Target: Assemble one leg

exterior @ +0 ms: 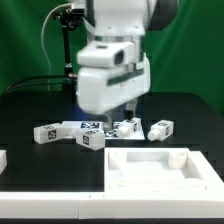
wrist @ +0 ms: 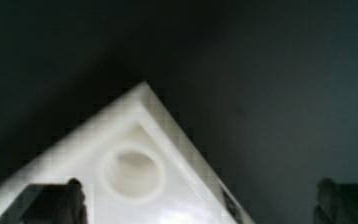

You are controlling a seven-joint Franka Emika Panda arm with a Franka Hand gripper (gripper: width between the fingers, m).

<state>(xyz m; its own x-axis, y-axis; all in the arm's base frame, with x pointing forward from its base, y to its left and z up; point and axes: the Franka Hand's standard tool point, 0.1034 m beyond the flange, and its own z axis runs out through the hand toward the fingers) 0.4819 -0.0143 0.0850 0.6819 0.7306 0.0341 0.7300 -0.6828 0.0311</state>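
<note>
White plastic is most of what lies about the claw (exterior: pixel 127 115), which hangs low over the black table (exterior: pixel 35 108). A leg (exterior: pixel 125 127) sits on the table beyond the claw's tips, tags showing on its faces.

Three more legs lie in the same loose row. One (exterior: pixel 160 128) is just beside the claw towards the exterior view's right, one (exterior: pixel 90 139) is near it on the other side, and one (exterior: pixel 45 131) is well apart beyond that. The tray (exterior: pixel 116 170) lies with a corner below the claw's tips, on the camera's side of the row, touching no leg.

In the wrist view the claw (wrist: pixel 202 205) is released: its dark fingers (wrist: pixel 60 203) stand wide apart with white plastic and dark table between them. A white corner (wrist: pixel 131 140) with an oval hollow in it reaches in ahead of the claw, close by one finger. It belongs to the tray.
</note>
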